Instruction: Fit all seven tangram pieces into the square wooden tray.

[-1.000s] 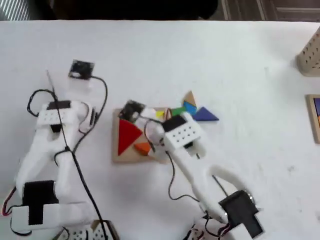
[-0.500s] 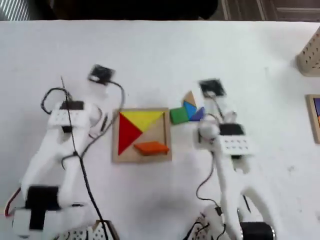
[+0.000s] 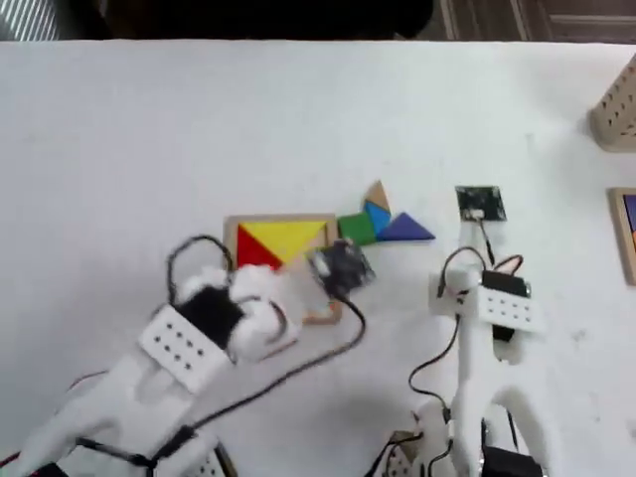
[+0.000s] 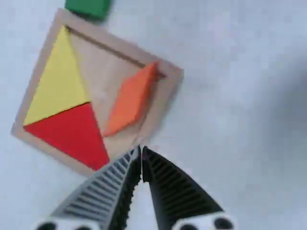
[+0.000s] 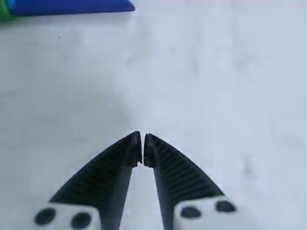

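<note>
The square wooden tray [image 3: 330, 221] lies mid-table and holds a yellow triangle [image 3: 283, 237] and a red triangle [image 3: 253, 254]. In the left wrist view the tray [image 4: 168, 76] also carries an orange parallelogram [image 4: 132, 98], tilted against the rim. My left gripper [image 4: 141, 154] is shut and empty, its tips at the tray's near edge beside the red triangle [image 4: 72, 132]. A green square [image 3: 356, 229], two blue pieces [image 3: 405, 230] and a tan triangle [image 3: 376, 192] lie right of the tray. My right gripper [image 5: 142, 143] is shut over bare table, short of the blue triangle [image 5: 72, 6].
The left arm [image 3: 194, 333] reaches over the tray's front part, and its cable trails across the table. The right arm [image 3: 487, 298] stands right of the loose pieces. A wooden pegboard block [image 3: 616, 109] and another tray [image 3: 626, 234] sit at the right edge.
The right arm drew back from the tray to the right, leaving the orange piece inside. The left arm swung in from the left, over the tray's front.
</note>
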